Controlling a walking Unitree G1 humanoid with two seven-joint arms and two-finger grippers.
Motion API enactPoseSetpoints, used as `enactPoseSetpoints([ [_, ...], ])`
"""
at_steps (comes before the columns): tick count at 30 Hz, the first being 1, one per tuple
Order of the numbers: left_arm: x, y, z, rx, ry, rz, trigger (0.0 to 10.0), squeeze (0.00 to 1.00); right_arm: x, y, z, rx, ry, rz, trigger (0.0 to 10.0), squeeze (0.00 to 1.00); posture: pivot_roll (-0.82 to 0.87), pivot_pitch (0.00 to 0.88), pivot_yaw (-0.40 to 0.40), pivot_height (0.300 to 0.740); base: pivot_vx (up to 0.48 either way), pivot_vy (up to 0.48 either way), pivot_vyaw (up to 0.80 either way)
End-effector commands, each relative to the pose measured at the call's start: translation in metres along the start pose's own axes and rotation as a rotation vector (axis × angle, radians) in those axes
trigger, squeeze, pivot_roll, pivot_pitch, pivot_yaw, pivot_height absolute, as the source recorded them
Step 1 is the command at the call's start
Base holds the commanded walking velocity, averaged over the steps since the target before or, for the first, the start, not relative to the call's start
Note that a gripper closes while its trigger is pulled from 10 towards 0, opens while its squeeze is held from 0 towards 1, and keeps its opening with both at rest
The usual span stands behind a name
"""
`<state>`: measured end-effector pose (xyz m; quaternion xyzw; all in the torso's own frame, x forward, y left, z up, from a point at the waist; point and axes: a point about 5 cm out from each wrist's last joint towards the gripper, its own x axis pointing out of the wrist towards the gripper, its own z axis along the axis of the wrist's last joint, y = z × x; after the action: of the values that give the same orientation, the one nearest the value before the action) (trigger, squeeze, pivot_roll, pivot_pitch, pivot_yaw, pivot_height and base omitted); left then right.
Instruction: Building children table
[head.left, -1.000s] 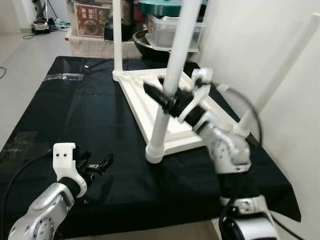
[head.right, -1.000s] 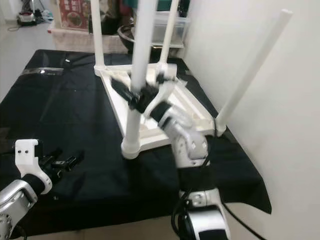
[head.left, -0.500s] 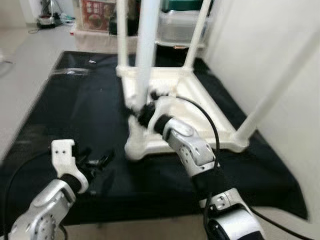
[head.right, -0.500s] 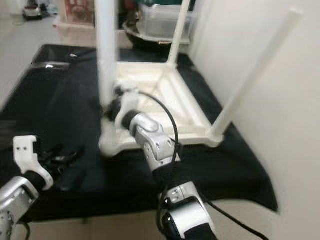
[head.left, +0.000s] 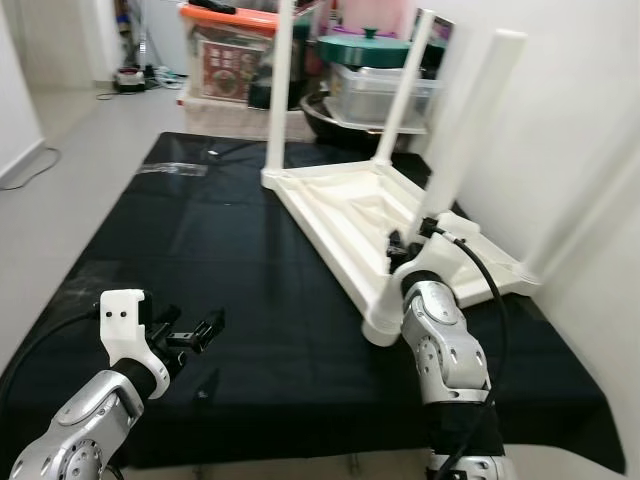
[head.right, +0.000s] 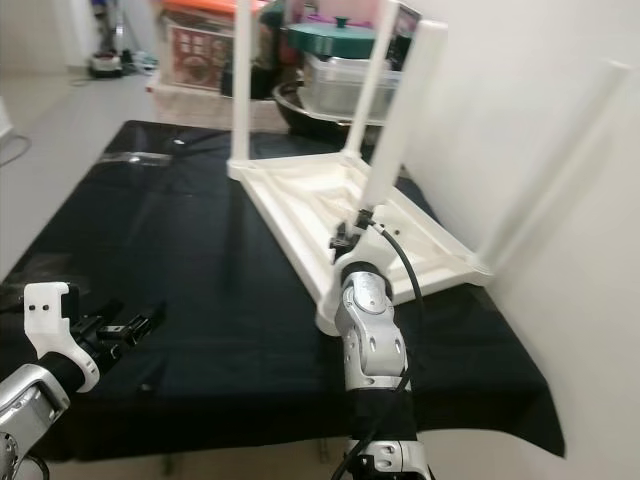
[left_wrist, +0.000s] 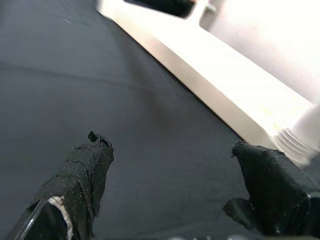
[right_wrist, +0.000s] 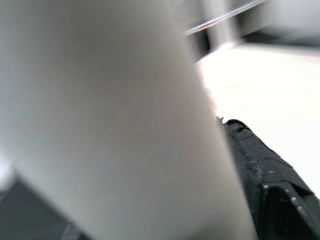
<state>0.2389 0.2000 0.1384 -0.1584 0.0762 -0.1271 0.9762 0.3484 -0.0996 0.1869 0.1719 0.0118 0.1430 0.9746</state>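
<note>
A white children's table lies upside down on a black-covered work table, its legs pointing up. My right gripper is shut on the lower part of the near leg, just above its base at the frame's corner. In the right wrist view the leg presses against one black finger. My left gripper hovers open over the black cloth at the near left, nothing between its fingers. The left wrist view looks across the cloth to the white frame edge.
A white wall runs close along the right side. Behind the work table stand a clear storage box, a green-lidded pot and a printed carton. Grey floor lies to the left.
The whole view has swung, so the camera moved. My right gripper stays on the near leg, with the forearm now coming up from below. The left gripper has hardly moved.
</note>
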Motion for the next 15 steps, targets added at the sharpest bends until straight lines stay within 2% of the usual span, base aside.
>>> enactPoseSetpoints([
  [1, 0.0, -0.002, -0.002, -0.009, 0.013, -0.011, 10.0, 0.0, 0.01, 0.026, 0.026, 0.051, -0.026, 0.327, 10.0, 0.0, 0.14, 0.0, -0.128, 0.74, 0.0, 0.0, 0.0],
  [2, 0.0, -0.001, -0.002, -0.012, 0.009, -0.01, 10.0, 0.0, 0.011, 0.022, 0.035, 0.024, -0.049, 0.4, 10.0, 0.0, 0.14, 0.0, -0.129, 0.74, 0.0, 0.0, 0.0],
  [4, 0.0, -0.001, -0.002, -0.015, 0.008, -0.009, 10.0, 0.0, 0.01, 0.021, 0.04, 0.002, -0.066, 0.432, 10.0, 0.0, 0.15, 0.0, -0.131, 0.74, 0.0, 0.0, 0.0],
  [5, 0.0, 0.0, -0.001, -0.015, 0.007, -0.008, 10.0, 0.0, 0.009, 0.02, 0.042, -0.056, -0.047, 0.514, 10.0, 0.0, 0.14, 0.0, -0.129, 0.74, 0.0, 0.0, 0.0],
  [8, 0.001, -0.001, -0.001, -0.012, 0.008, -0.011, 10.0, 0.0, 0.006, 0.021, 0.035, -0.166, 0.06, 0.741, 10.0, 0.0, 0.15, 0.0, -0.13, 0.74, 0.0, 0.0, 0.0],
  [10, 0.001, 0.0, -0.001, -0.013, 0.01, -0.014, 10.0, 0.0, 0.002, 0.028, 0.02, -0.219, 0.154, 0.875, 10.0, 0.0, 0.16, 0.0, -0.135, 0.74, 0.0, 0.0, 0.0],
  [12, 0.001, -0.001, -0.002, -0.01, 0.013, -0.014, 10.0, 0.0, 0.001, 0.036, 0.005, -0.209, 0.212, 0.949, 10.0, 0.0, 0.17, 0.0, -0.14, 0.74, 0.0, 0.0, 0.0],
  [14, 0.0, -0.001, -0.002, -0.007, 0.014, -0.01, 10.0, 0.0, 0.003, 0.048, -0.005, -0.166, 0.208, 0.936, 10.0, 0.0, 0.17, 0.0, -0.14, 0.74, 0.0, 0.0, 0.0],
  [15, -0.001, -0.001, -0.002, -0.008, 0.013, -0.006, 10.0, 0.0, 0.007, 0.052, -0.008, -0.151, 0.189, 0.89, 0.6, 0.0, 0.19, 0.0, -0.151, 0.74, 0.0, 0.0, 0.0],
])
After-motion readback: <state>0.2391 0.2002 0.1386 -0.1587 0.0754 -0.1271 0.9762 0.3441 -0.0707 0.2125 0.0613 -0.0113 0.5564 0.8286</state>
